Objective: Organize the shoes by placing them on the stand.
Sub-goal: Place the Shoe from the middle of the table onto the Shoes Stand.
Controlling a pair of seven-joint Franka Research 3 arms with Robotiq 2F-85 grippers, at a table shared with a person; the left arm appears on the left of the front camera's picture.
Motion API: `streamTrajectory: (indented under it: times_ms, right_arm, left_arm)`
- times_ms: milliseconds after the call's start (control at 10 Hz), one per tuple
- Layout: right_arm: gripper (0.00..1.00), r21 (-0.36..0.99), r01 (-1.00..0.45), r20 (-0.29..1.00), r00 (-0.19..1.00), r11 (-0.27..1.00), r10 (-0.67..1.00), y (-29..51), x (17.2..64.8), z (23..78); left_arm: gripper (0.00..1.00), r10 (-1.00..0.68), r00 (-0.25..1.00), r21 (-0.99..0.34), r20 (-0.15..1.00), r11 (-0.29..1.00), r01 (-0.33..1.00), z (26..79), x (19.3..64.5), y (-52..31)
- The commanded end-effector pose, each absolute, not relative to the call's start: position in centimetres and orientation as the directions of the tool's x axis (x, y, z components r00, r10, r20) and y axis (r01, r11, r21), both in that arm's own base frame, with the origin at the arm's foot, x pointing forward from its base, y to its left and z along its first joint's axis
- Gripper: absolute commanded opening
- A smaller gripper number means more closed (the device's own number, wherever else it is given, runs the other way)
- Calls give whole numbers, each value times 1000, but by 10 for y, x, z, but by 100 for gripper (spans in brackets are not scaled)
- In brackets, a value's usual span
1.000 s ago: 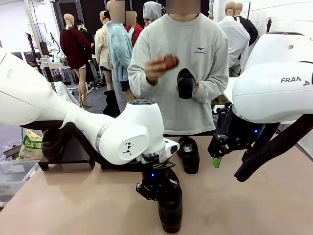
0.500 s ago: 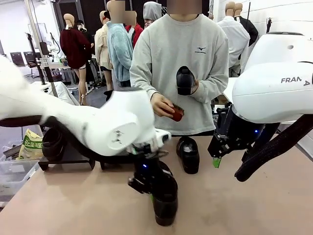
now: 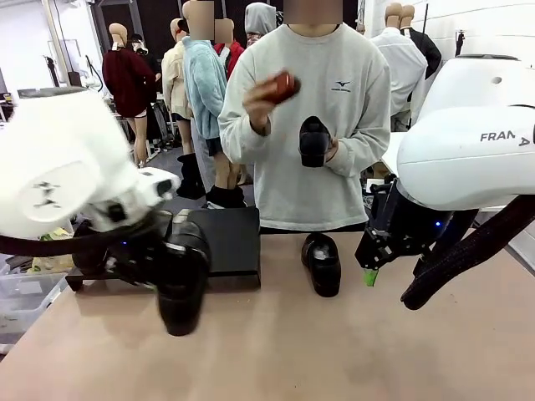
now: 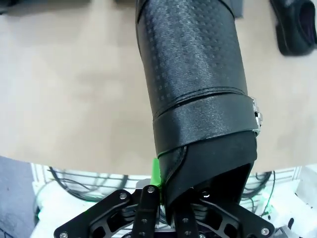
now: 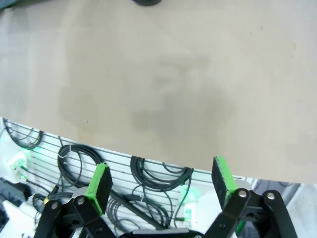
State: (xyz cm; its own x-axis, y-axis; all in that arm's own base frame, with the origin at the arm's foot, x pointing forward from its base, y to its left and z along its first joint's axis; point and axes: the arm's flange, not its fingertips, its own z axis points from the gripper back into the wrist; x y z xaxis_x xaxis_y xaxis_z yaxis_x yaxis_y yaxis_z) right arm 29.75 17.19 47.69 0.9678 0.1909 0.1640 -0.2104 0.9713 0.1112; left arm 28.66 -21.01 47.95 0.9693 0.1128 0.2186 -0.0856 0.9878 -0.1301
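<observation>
Grips a black shoe (image 3: 182,288) by the rim of its opening in the left claw (image 4: 166,186), jaws narrowed on the leather, with one green pad (image 4: 155,172) against the outside of the wall. Holds it heel-down above the left part of the bench (image 3: 376,351), just to the near side of the black stand (image 3: 224,238); blurred in the front view. Across the upper, a strap with a small metal buckle (image 4: 255,114).

Near the middle of the bench, right of the stand and apart from it: a second black shoe (image 3: 322,263), lying flat.

Holds the right claw (image 5: 161,178) wide above bare bench at the right.

At the far edge, a person (image 3: 309,192) with a third black shoe (image 3: 316,142) in one hand (image 3: 334,150) and a small reddish thing (image 3: 282,85) raised in the other hand (image 3: 261,104).
</observation>
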Motion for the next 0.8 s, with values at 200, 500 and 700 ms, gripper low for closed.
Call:
streamTrajectory:
  times_ms: [200, 500, 700]
  right_arm:
    - [100, 132, -217, 162, 967, 967, 195, 172, 297, 475]
    - [100, 132, -217, 162, 967, 967, 195, 172, 297, 475]
    - [100, 132, -217, 162, 967, 967, 195, 172, 297, 475]
  left_arm:
    - [0, 104, 960, -107, 259, 991, -78, 492, 288, -190]
    - [0, 123, 955, -104, 271, 990, -98, 498, 287, -184]
    - [0, 217, 839, -88, 499, 976, -200, 506, 329, -159]
